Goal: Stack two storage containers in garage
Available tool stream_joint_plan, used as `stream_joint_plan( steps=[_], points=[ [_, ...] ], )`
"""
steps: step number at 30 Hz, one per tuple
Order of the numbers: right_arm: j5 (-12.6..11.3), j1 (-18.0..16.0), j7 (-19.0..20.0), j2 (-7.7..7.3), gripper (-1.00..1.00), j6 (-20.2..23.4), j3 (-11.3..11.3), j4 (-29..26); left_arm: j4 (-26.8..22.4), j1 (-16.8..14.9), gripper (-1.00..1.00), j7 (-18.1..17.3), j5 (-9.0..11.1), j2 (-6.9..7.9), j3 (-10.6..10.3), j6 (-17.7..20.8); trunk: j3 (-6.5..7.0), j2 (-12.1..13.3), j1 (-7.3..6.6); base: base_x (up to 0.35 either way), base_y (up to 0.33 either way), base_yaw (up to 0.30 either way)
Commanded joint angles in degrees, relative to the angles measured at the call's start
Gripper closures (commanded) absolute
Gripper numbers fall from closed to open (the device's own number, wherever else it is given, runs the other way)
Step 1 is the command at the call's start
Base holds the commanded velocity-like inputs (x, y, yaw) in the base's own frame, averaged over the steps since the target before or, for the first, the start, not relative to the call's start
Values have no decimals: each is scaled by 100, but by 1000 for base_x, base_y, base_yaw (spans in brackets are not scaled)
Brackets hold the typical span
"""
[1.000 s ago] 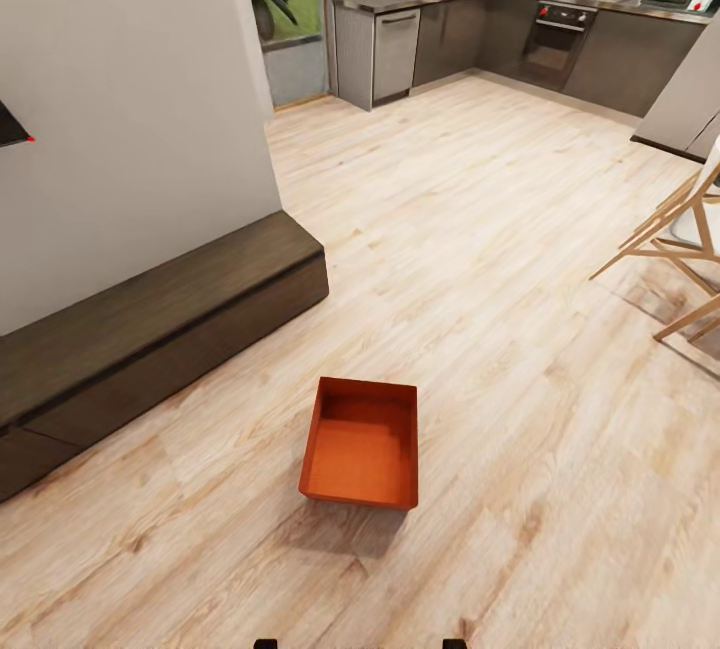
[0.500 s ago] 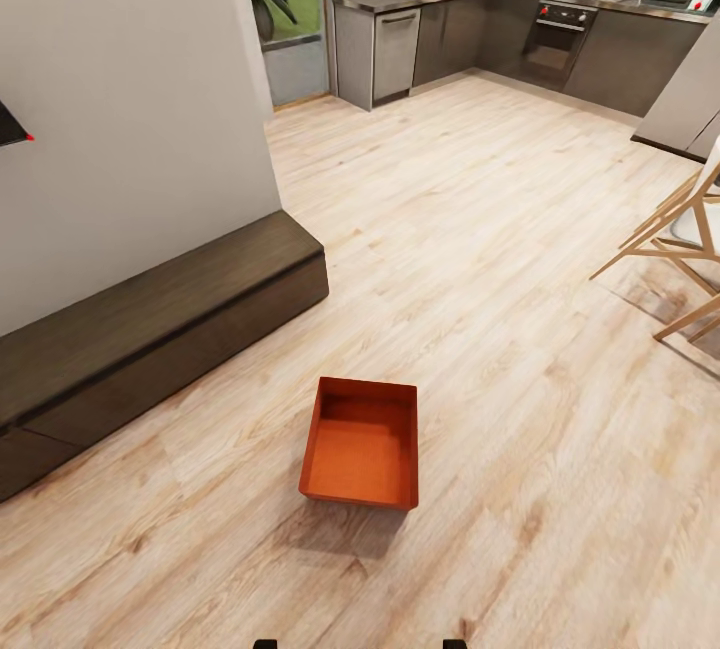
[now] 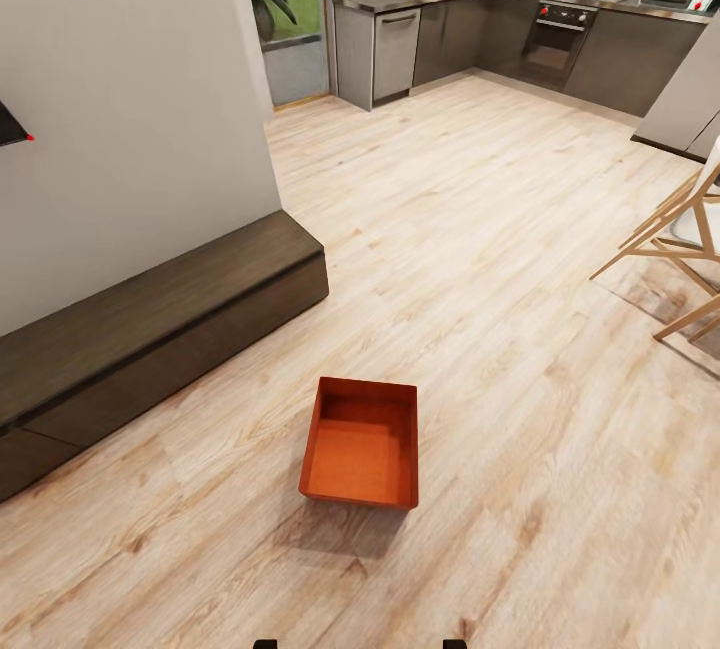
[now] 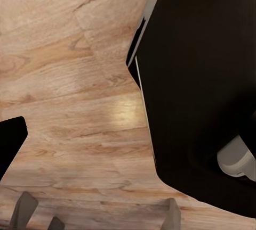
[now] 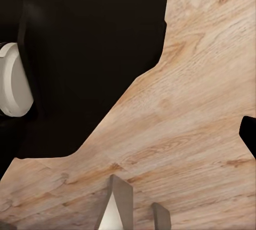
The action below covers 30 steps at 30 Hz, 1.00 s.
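One orange-red storage container (image 3: 362, 444) sits lidless and empty on the light wood-plank floor (image 3: 480, 259), straight ahead of me in the head view. The second container is out of view. In the left wrist view my left gripper (image 4: 101, 216) hangs open over bare planks beside my own dark body, its grey fingertips (image 4: 170, 215) wide apart with nothing between them. In the right wrist view my right gripper (image 5: 64, 220) also stands open above the floor, two grey fingertips (image 5: 120, 203) showing.
A long low dark-wood bench (image 3: 150, 329) runs along the beige wall (image 3: 130, 109) at left. A light wooden chair (image 3: 680, 249) stands at right. The dark-cabinet kitchen (image 3: 500, 29) lies beyond, with broad open floor between.
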Motion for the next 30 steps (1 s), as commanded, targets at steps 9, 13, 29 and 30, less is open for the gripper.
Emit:
stream_joint_plan(
  steps=[9, 13, 29, 30],
  points=[
    [-2, -5, 9, -1, -100, -31, 30, 19, 6, -1, -100, 6, 18, -2, 43, -12, -5, -5, 1, 0, 0, 0],
    [-2, -6, 10, -1, -100, -31, 30, 20, 7, -1, -100, 7, 17, 1, 43, -6, -5, -5, 1, 0, 0, 0],
    [-2, -7, -2, -1, -100, -33, 30, 17, 7, -4, -100, 7, 26, 3, 43, -12, -256, -567, 309, 0, 0, 0],
    [-2, -5, -4, -1, -100, -34, 30, 18, 7, -3, -100, 8, 27, 5, 43, -12, -274, -607, 331, 0, 0, 0]
  ],
)
